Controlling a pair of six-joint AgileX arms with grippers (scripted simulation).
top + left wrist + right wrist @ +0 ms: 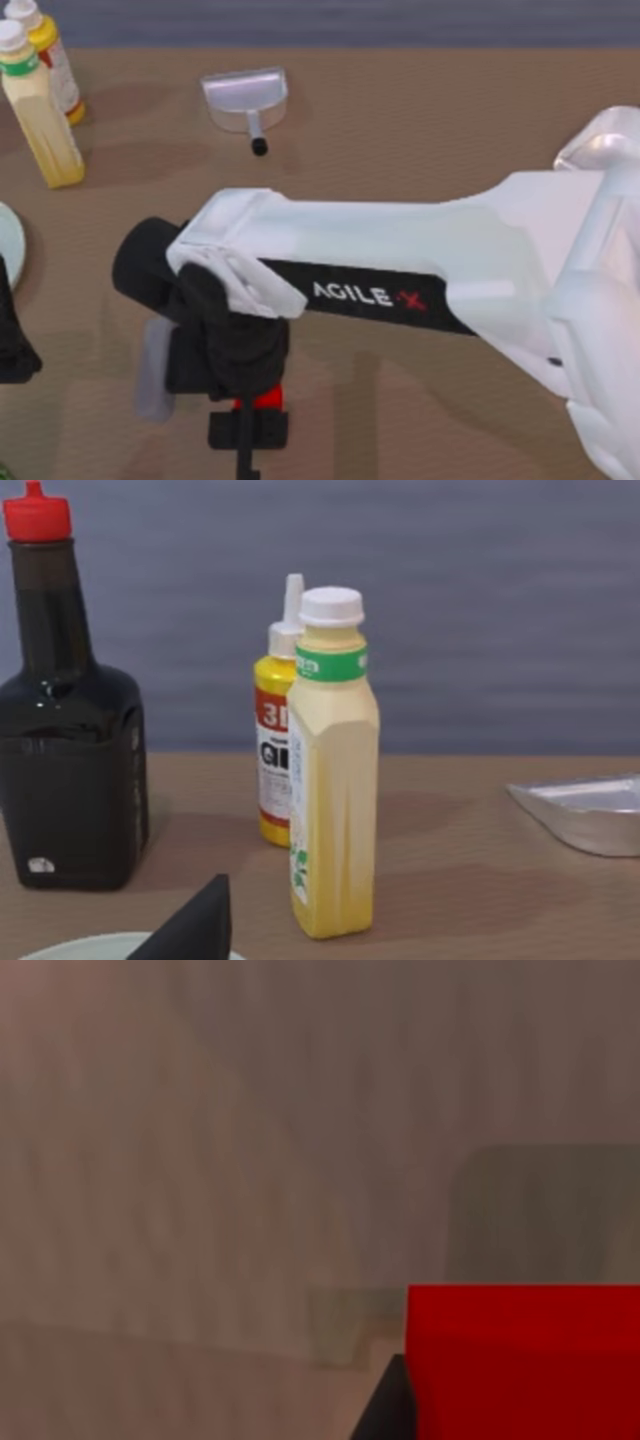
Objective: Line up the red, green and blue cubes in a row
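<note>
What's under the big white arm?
A red cube peeks out by the right gripper. The arm hides the rest; no green or blue cube shows.

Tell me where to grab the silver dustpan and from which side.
Take the dustpan by its short handle, coming straight down from above, fingers either side. It lies flat on the table; the pan itself looks too wide to span, while the handle sticks out free towards the top view's lower edge.
</note>
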